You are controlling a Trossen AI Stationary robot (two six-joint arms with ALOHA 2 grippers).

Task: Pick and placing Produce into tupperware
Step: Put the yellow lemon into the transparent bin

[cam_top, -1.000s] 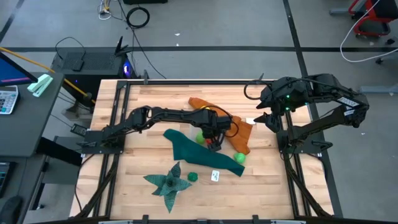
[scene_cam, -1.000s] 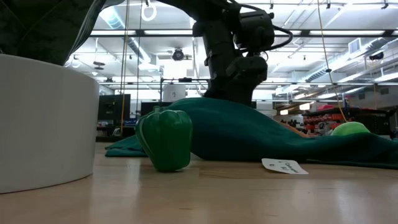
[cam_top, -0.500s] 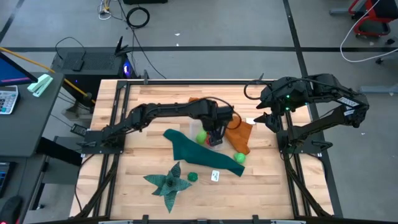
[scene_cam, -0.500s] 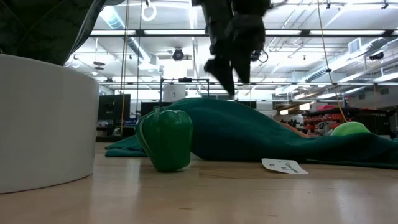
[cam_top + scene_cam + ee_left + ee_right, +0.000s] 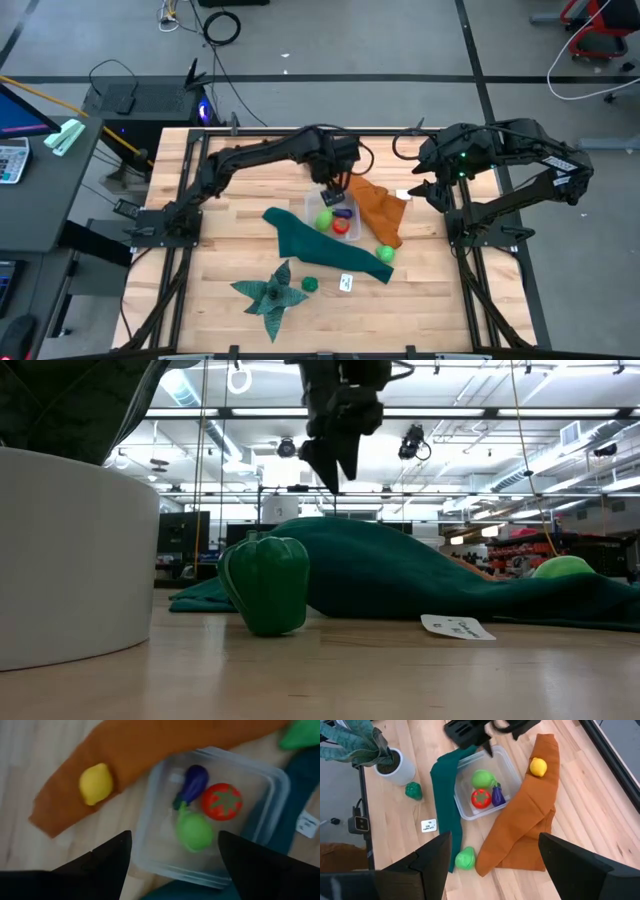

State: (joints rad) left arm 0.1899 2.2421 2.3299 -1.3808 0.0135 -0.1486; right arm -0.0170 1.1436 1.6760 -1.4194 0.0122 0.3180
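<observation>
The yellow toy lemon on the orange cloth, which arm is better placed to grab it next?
Left. Its open hand hangs above the clear plastic box's rim, near the yellow toy lemon; the right hand waits at the table's edge.

Your left gripper (image 5: 333, 187) has lifted off the tupperware (image 5: 265, 795) and pulled back; its open fingers (image 5: 107, 857) now hang empty above the box's rim. The purple eggplant (image 5: 191, 784) and red tomato (image 5: 221, 801), earlier mostly hidden under the gripper, now show inside beside the light green fruit.
</observation>
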